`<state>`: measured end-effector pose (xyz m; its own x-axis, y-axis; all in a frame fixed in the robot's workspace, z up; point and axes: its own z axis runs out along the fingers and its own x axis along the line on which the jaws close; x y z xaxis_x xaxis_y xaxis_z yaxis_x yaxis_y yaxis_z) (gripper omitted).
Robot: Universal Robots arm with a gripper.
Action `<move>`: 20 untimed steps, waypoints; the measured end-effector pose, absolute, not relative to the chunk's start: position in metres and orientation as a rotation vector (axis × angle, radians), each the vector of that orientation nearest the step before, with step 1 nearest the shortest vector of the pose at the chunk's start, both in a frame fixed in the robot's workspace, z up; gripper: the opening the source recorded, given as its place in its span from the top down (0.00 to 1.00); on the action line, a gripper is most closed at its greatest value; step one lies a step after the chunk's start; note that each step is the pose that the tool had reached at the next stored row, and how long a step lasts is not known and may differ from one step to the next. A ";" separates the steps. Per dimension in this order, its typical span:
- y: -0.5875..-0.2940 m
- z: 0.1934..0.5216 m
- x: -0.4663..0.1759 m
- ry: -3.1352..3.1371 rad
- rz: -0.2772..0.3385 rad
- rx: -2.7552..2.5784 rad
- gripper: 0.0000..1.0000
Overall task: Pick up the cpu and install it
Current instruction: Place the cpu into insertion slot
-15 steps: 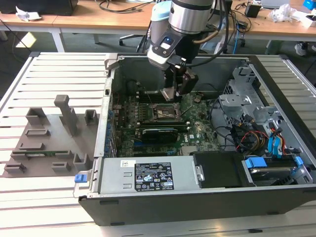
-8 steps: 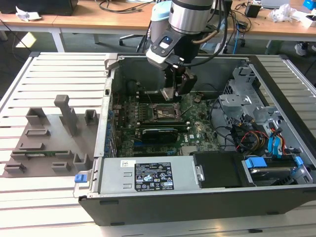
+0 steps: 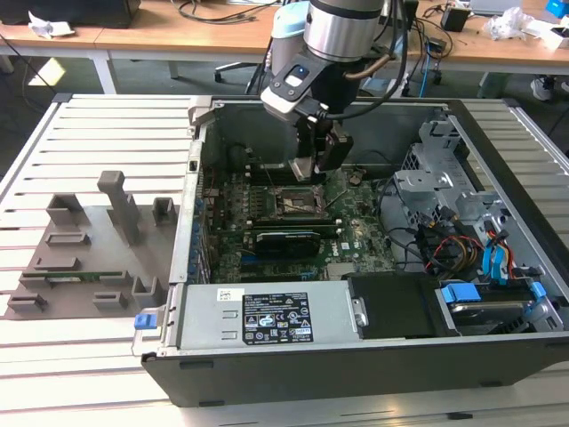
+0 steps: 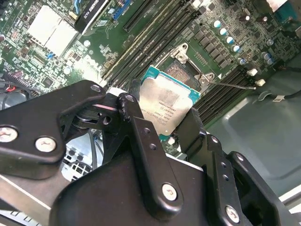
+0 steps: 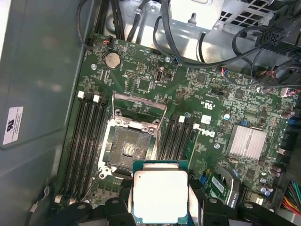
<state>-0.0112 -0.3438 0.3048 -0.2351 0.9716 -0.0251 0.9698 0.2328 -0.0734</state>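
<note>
1. The gripper (image 3: pixel 313 167) hangs in the upper middle of the exterior view, inside the open computer case (image 3: pixel 356 374). Its two black fingers (image 4: pixel 141 136) are clamped on opposite edges of the cpu (image 4: pixel 167 106).
2. The cpu is off the board and held in the air, silver plate facing the wrist cameras. In the first wrist view the cpu (image 5: pixel 160 195) looks to be just beside the socket (image 5: pixel 128 147) rather than squarely over it.
3. The socket lies bare, with its metal retaining frame (image 5: pixel 140 104) swung up out of the way.
4. From where I stand, the step in hand is lining the chip up above the socket. Doing it well means keeping the chip flat and squaring its edges and corner marks with the socket. The contacts look delicate, so any tilt or sideways slide would be risky.
5. The hold is on thin edges only, so slow, smooth motion suits it. The memory slots (image 5: pixel 89 141) run close beside the socket and leave the fingers little room.
</note>
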 end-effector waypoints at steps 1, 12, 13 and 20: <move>-0.344 0.305 -0.011 -2.441 0.114 -1.933 0.45; -0.344 0.304 -0.011 -2.346 0.112 -2.042 0.45; -0.344 0.304 -0.011 -2.338 0.112 -2.051 0.45; -0.344 0.304 -0.011 -2.295 0.111 -2.097 0.45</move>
